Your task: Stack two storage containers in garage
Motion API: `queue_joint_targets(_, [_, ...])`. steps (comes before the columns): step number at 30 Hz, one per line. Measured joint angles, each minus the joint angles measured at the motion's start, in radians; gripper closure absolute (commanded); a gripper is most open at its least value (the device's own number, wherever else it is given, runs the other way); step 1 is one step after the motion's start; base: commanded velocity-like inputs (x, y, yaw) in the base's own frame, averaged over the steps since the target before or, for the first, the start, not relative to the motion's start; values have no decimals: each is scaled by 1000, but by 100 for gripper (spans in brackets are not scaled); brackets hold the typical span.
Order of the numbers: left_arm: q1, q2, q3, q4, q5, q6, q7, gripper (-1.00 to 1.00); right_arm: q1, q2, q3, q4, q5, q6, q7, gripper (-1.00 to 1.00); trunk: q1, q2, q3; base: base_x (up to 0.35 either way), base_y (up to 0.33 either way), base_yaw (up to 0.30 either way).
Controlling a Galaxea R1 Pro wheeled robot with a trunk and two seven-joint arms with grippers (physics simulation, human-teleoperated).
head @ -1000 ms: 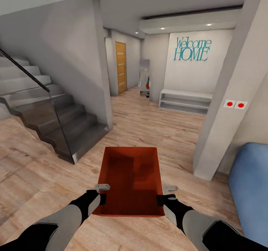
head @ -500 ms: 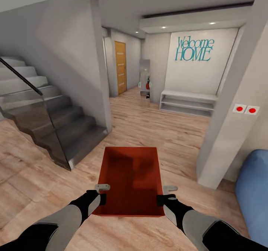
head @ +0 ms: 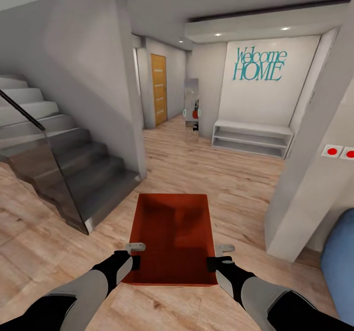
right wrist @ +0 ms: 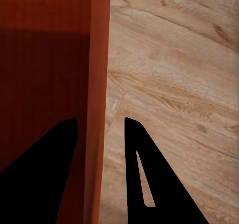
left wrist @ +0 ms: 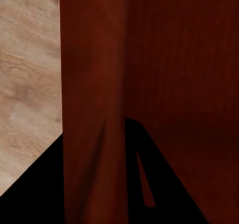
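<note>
Steadily, both grippers, left gripper (head: 133, 255) and right gripper (head: 219, 256), stayed clamped on the container (head: 172, 235) walls as the view rolled nearer the wood door (head: 159, 89), garage still ahead.

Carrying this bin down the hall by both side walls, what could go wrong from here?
1. The left gripper and right gripper each pinch only one thin wall of the storage container; a jolt might let it slip.
2. The staircase corner and the pillar narrow the path, so the bin could clip one.
</note>
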Motion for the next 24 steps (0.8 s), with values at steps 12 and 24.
queue_joint_targets(12, [0,2,0,0,-1,1,-3,100,0,2,0,0,0,1,-4,100,0,0,0,321,0,-62])
queue_joint_targets(24, [0,1,0,0,-1,1,-2,100,0,1,0,0,0,1,-2,100,0,0,0,321,0,-144])
